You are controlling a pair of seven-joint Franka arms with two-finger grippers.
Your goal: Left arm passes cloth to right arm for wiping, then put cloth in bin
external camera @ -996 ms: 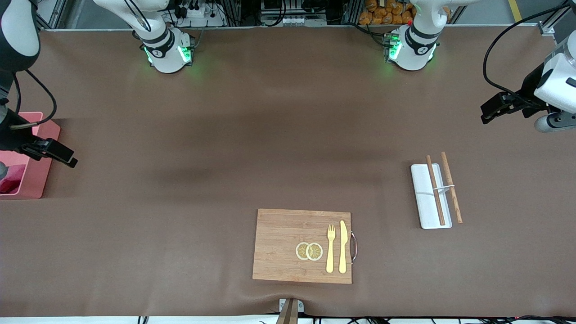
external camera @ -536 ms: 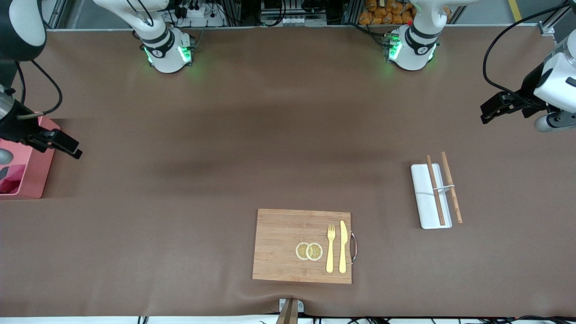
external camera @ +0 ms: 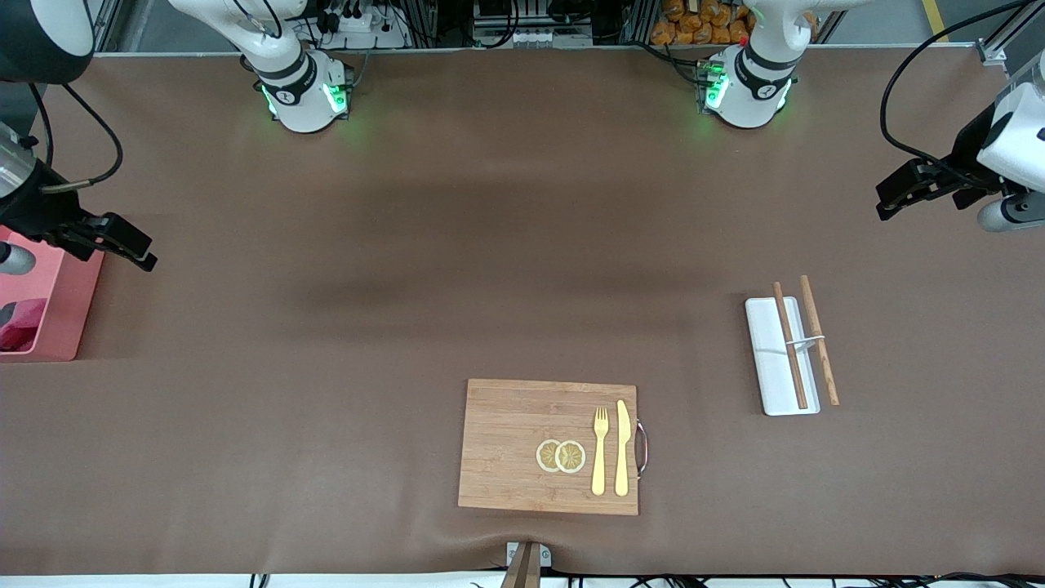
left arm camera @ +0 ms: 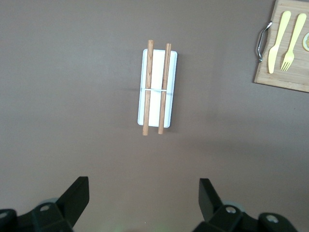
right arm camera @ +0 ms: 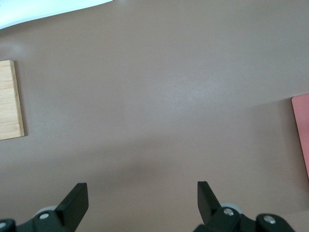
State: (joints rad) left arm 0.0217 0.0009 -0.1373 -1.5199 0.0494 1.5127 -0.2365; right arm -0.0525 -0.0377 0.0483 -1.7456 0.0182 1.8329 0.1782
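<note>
Inside the bin (external camera: 61,302), the cloth (external camera: 20,322); left claw (left arm camera: 144,200) and right claw (right arm camera: 143,202) both spread, empty; no legible writing.

The table (external camera: 408,245) is brown. On it lie a board (external camera: 522,445), a tray (external camera: 771,359) near the left claw (external camera: 1000,214), and the bin (external camera: 61,310) under the right claw (external camera: 10,261).

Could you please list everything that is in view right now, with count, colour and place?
bin: one, pink, at the right arm's end of the table.
cloth: one, magenta-red, in the bin.
wooden board: one, light brown, nearest the front camera.
lemon slices: two, yellow, on the board.
fork: one, yellow, on the board.
knife: one, yellow, beside the fork.
tray: one, white, toward the left arm's end.
sticks: two, brown, laid along the tray.
left gripper: open, over bare table by the tray.
right gripper: open, empty, beside the bin.
</note>
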